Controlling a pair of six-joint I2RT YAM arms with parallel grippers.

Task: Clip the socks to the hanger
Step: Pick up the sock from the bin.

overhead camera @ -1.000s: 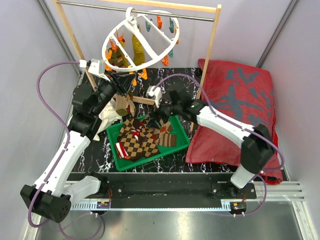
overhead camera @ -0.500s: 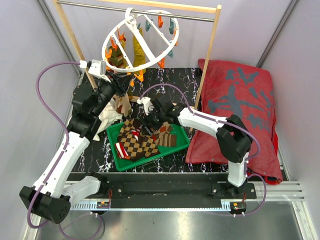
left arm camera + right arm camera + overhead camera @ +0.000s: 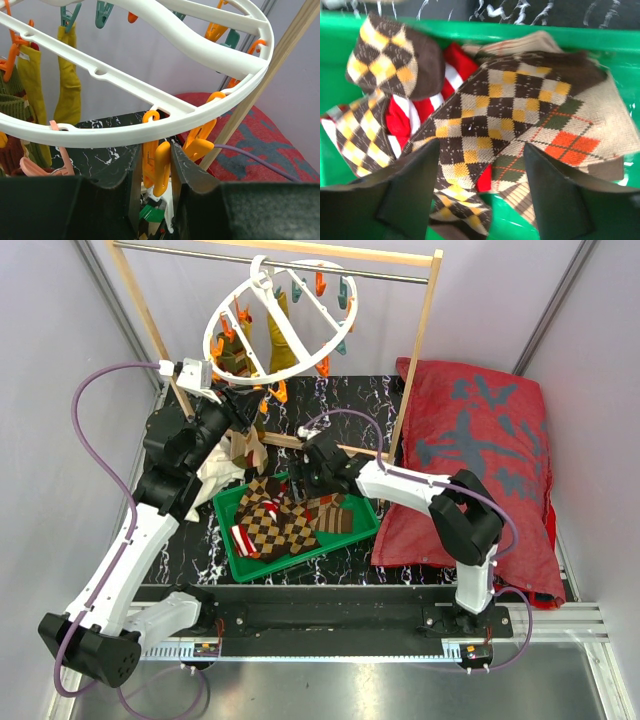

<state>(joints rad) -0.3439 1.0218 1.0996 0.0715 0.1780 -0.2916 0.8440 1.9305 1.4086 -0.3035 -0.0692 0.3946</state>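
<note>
Right hand (image 3: pixel 482 165) lower now, agape over socks (image 3: pixel 495 100) — left hand (image 3: pixel 155 152) clenched on orange clip (image 3: pixel 162 172)

We look into a lab's robot test cell: plain grey panel walls (image 3: pixel 40 360), a metal mounting rail (image 3: pixel 340 648) along the near edge, a black marbled surface (image 3: pixel 340 400).

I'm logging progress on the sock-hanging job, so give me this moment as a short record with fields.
left gripper: closed on an orange clip at the rim of the hanger
right gripper: open, over the socks in the green tray, holding nothing
already hung: olive-yellow socks clipped to the hanger
left in tray: argyle and red-and-white striped ones, piled
stage: clip pinched, next sock not yet picked up
</note>
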